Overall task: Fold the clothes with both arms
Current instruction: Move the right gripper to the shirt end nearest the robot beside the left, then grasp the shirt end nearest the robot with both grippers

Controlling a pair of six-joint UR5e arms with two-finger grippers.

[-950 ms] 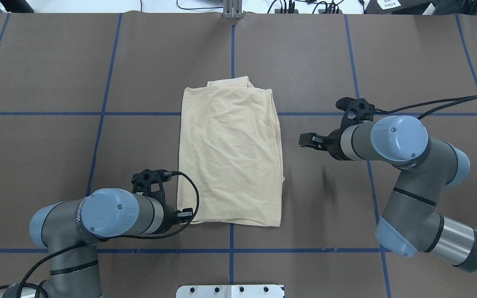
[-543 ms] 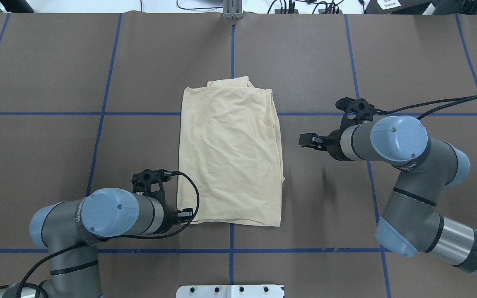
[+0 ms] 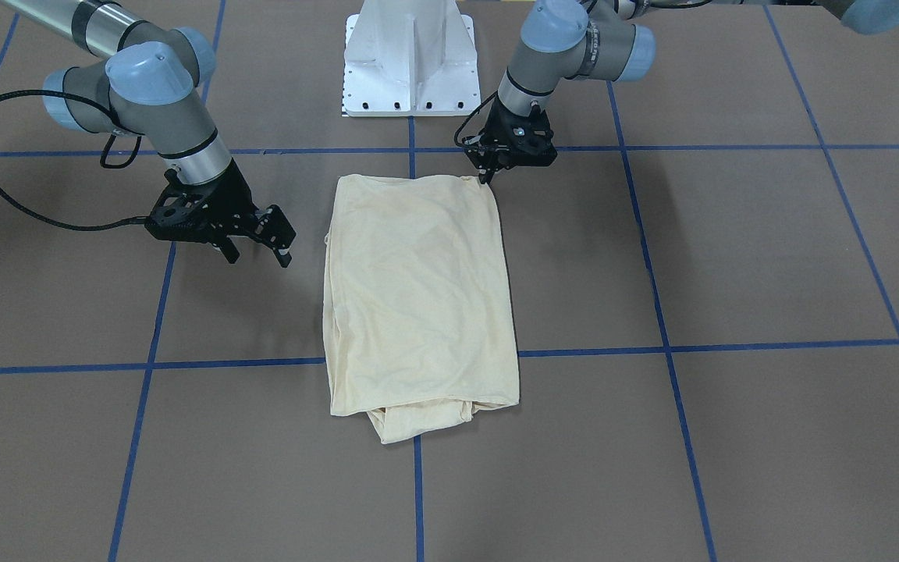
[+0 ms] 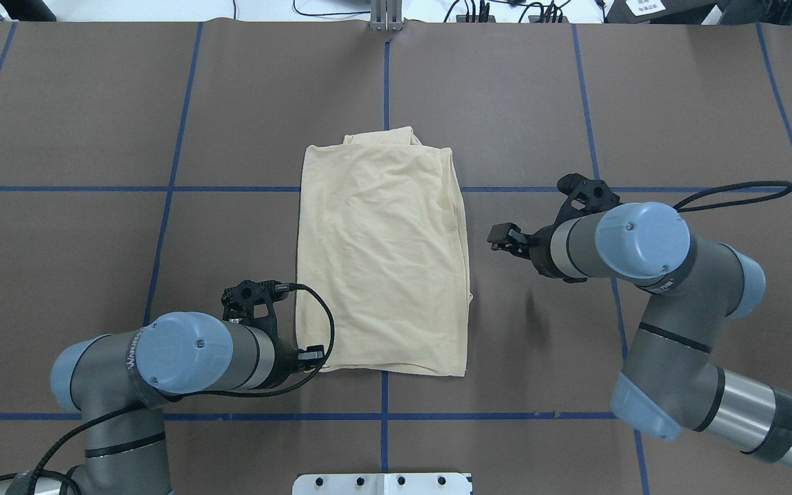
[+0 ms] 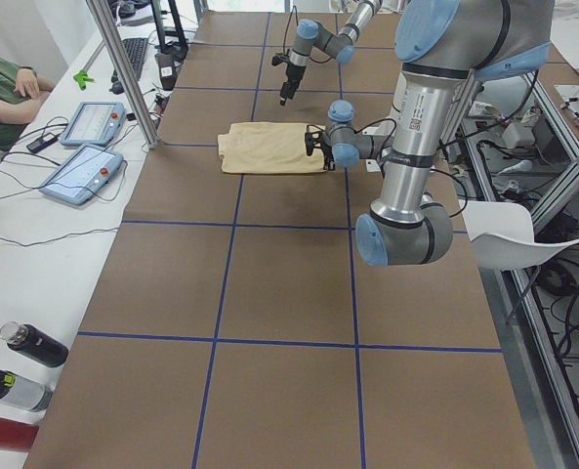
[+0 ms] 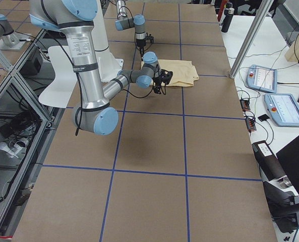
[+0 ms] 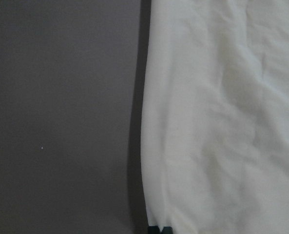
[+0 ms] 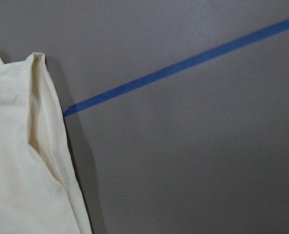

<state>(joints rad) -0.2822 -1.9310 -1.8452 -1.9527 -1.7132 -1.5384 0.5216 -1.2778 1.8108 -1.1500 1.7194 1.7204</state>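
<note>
The pale cream-yellow shirt point(image 3: 418, 297) lies folded into a long flat rectangle at the table's middle point(image 4: 382, 254), plain side up, with a bit of fabric poking out at its far end. My left gripper point(image 3: 487, 176) is low at the shirt's near left corner point(image 4: 310, 357), shut on that corner. The left wrist view shows the shirt's edge point(image 7: 222, 122). My right gripper point(image 3: 258, 248) is open and empty, held above the table just right of the shirt's right edge point(image 4: 499, 237). The right wrist view shows a hemmed shirt corner point(image 8: 17, 170).
Brown table cover with blue tape grid lines point(image 4: 386, 82). The white pedestal base point(image 3: 410, 62) stands at the robot's side. A white bench with tablets point(image 5: 79, 171) and bottles point(image 5: 30, 344) runs along the far side, with a person at its end.
My right arm has moved a little toward the shirt and the robot's side, its gripper still open. The left arm and the shirt have barely moved.
</note>
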